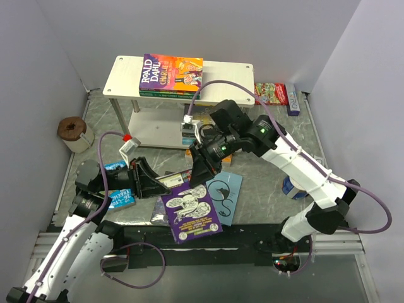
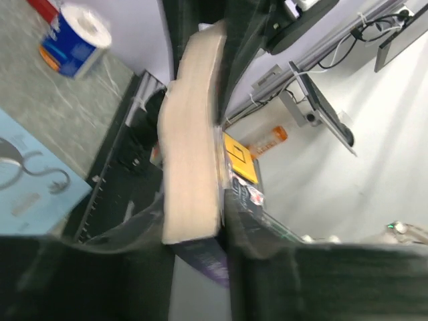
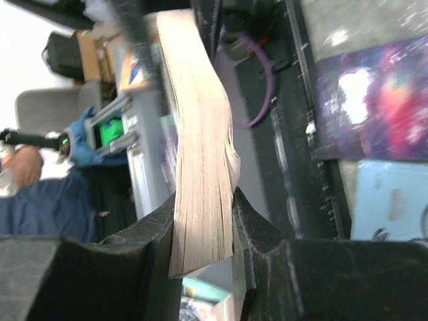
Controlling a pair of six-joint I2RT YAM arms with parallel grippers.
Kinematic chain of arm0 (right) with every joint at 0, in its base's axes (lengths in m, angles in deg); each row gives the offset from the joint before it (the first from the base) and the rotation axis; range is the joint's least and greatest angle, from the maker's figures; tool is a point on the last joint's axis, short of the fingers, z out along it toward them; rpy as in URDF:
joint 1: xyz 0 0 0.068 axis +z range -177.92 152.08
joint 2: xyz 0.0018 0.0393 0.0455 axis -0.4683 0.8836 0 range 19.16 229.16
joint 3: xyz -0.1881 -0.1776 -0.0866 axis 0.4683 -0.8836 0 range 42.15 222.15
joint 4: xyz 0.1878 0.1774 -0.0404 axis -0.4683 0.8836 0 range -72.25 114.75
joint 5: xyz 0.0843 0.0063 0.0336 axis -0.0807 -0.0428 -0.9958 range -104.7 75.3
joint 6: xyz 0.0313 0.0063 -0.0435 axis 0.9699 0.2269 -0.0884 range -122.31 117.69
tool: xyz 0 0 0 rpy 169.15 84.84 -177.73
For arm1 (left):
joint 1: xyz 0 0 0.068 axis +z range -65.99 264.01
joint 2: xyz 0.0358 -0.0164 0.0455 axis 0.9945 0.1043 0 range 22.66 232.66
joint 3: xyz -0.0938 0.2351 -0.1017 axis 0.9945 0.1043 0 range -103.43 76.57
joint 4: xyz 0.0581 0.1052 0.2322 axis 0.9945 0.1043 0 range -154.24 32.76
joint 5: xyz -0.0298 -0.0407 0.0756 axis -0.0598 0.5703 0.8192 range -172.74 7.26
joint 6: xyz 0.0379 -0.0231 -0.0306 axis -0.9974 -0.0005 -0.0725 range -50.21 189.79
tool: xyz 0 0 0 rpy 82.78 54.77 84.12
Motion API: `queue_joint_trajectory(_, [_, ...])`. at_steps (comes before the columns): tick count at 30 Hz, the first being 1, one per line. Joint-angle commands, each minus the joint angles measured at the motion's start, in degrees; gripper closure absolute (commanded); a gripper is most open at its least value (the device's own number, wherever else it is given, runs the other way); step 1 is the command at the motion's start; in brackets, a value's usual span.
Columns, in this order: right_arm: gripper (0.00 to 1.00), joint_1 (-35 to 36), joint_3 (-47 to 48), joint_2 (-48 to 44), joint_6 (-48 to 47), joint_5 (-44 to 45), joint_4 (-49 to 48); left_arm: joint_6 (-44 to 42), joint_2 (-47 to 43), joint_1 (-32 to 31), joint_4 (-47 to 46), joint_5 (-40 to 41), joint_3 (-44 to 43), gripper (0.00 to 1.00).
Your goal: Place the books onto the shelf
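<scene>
Over the table (image 1: 95, 113) middle, the right gripper (image 1: 201, 170) pinches a book (image 3: 200, 154), pages fanned. The left gripper (image 1: 158, 182) looks clamped on the same book; view blurred. A colourful book (image 1: 172, 72) lies on the shelf (image 1: 126, 79) top, left end.

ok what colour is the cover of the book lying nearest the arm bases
The book is purple with white cartoon panels. It shows best in the top external view.

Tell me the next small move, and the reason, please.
Probably open the right claw. Both it and the left claw are shut on the same thick paperback book with pale page edges, so neither arm can carry it to the pale wooden shelf.
</scene>
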Motion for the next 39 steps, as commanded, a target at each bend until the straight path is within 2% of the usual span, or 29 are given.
queue_joint_trajectory(1, [1.0,1.59,4.34,0.11,-1.02,-0.03,0.64,-7.85,-0.41,-2.68,5.56,-1.68,-4.88,0.99])
queue_joint_trajectory(6, [1.0,2.73,5.57,-0.15,-1.64,2.79,2.31,-10.76,-2.43,-2.95,11.36,3.14,-7.52,0.99])
queue_joint_trajectory(7, [0.88,2.91,5.75,-0.5,-1.2,3.84,2.31,-11.64,-2.52,-2.95,13.89,4.46,-8.83,0.99])
queue_joint_trajectory(9, [0.74,3.0,5.58,-2.42,-0.23,8.93,1.36,-11.22,-2.87,-2.95,13.75,6.92,-9.72,0.99])
queue_joint_trajectory(10, [0.56,3.08,4.96,-3.4,1.08,10.86,1.0,-9.73,-3.13,-2.95,13.05,7.63,-9.89,0.99])
queue_joint_trajectory(12, [0.47,3.09,4.43,-5.94,2.4,17.62,0.21,-8.14,-3.66,-2.95,10.67,11.05,-10.33,0.99])
queue_joint_trajectory(13, [0.38,3.17,4.08,-6.74,3.8,20.34,-0.06,-6.57,-4.01,-2.95,10.23,12.54,-10.34,0.99])
queue_joint_trajectory(14, [0.34,3.17,4.08,-7.53,4.68,27.24,0.11,-5.68,-4.89,-2.95,8.57,15.95,-10.25,0.99])
queue_joint_trajectory(19, [0.17,3.26,1.63,-14.38,8.11,39.25,-1.2,1.43,-8.41,-2.95,2.06,24.5,-8.49,0.99])
queue_joint_trajectory(21, [0.12,3.26,0.48,-17.72,8.91,42.67,-2.78,2.32,-8.85,-3.03,2.66,27.74,-9.19,0.99])
queue_joint_trajectory(22, [0.05,3.26,-0.05,-18.78,9.35,43.82,-3.22,2.15,-8.68,-2.95,3.71,28.81,-9.98,0.99])
queue_joint_trajectory(24, [0.0,3.26,-1.01,-21.76,9.79,46.98,-4.63,2.23,-8.32,-2.95,5.99,32.66,-11.9,0.99])
queue_joint_trajectory(32, [0.01,3.26,-13.57,-35.55,12.51,51.13,-18.06,6.18,-7.53,-2.95,7.42,48.66,-15.96,0.99])
queue_joint_trajectory(35, [0.0,3.26,-21.91,-40.38,15.5,49.21,-27.89,10.57,-7.44,-2.95,3.29,54.71,-15.09,0.99])
queue_joint_trajectory(38, [0.0,3.26,-33.41,-45.39,21.72,43.6,-43.43,16.02,-7.71,-2.95,-3.53,61.04,-13.16,0.99])
queue_joint_trajectory(39, [0.0,3.26,-40.58,-46.63,26.36,42.09,-48.53,18.82,-7.71,-2.95,-6.27,62.55,-12.54,0.99])
